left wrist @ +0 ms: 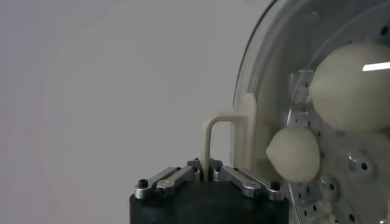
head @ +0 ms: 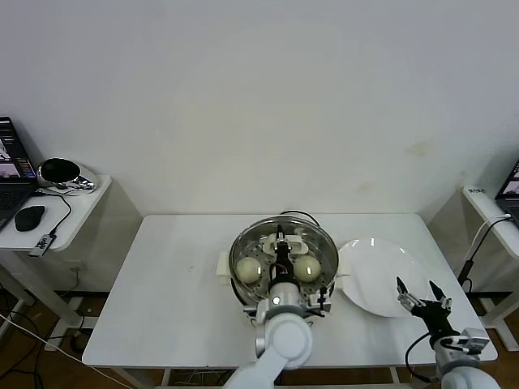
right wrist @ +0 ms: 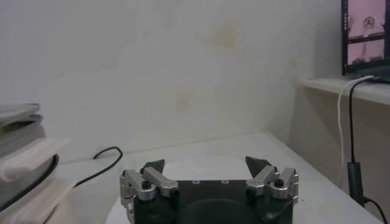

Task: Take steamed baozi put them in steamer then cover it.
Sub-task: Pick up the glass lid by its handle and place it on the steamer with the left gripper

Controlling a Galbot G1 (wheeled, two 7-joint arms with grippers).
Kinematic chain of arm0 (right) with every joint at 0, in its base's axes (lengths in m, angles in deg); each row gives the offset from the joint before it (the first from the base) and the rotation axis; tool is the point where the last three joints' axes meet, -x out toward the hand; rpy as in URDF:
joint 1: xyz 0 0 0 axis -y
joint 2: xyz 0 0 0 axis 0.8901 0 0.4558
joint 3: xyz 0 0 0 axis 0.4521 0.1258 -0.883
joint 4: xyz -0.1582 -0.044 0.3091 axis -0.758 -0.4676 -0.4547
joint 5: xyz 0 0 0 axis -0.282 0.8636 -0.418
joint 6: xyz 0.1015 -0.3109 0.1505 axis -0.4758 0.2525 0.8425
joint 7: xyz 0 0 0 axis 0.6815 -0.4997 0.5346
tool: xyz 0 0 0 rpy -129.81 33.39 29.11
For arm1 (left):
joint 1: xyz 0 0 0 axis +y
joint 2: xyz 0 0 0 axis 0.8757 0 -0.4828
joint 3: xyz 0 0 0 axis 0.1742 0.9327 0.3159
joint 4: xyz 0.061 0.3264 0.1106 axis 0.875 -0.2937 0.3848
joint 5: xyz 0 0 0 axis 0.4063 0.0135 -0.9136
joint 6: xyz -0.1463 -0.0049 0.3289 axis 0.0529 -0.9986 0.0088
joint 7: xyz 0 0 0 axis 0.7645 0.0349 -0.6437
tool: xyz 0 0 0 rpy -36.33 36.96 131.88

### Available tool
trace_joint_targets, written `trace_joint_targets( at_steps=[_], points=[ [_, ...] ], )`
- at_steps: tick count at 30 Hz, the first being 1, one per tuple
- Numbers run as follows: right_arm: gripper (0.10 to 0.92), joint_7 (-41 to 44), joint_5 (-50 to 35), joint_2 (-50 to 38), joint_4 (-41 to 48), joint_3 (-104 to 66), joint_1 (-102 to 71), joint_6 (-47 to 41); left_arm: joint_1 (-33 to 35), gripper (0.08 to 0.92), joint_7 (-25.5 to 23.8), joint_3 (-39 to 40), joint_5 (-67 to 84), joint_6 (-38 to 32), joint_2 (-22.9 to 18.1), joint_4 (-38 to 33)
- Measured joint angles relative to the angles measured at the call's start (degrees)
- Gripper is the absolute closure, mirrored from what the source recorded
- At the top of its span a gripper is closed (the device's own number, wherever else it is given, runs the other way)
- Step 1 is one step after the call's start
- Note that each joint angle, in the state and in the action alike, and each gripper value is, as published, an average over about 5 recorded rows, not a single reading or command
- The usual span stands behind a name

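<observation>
A white table (head: 170, 308) stands against a plain wall, seen from above by the robot's head camera. The left gripper (head: 280, 253) reaches in from the near edge of the table and hangs over the middle of the steamer (head: 235, 279), a shiny round steel pot with cream side handles. Its fingers are pinched shut on the cream handle of the cover (head: 316, 243), the clear glass lid with a metal rim, which lies over the pot's opening. In the left wrist view the fingers (left wrist: 177, 179) meet around the thin upright handle (left wrist: 222, 137), with the glass of the cover (left wrist: 268, 73) just past it. Under the glass sit the steamed baozi: one pale bun (head: 248, 269) to one side of the gripper, another (head: 306, 268) to the other side, and the wrist view shows a large bun (left wrist: 353, 85) and a smaller-looking one (left wrist: 294, 153) on the perforated tray (left wrist: 341, 182) to the right of the fingers. Other buns cannot be made out. The right gripper (head: 422, 296) waits well apart from the left one, near the table's front right corner, its fingers spread wide with nothing between them. It hovers at the near edge of a flat white plate (head: 381, 267), which lies between it and the steamer; the right wrist view shows the open fingers (right wrist: 152, 173) over that plate (right wrist: 201, 167), with a black cord (right wrist: 97, 167) trailing on the table beyond.
</observation>
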Motion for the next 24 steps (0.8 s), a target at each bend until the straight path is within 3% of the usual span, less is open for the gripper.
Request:
trace_joint_targets(
  at_steps=[24],
  points=[
    [0.203,0.07,0.45,0.38,0.14,0.12,-0.19,0.5,0.79,0.855,1.29,-0.78,0.97,0.0,0.01,0.62]
  ],
)
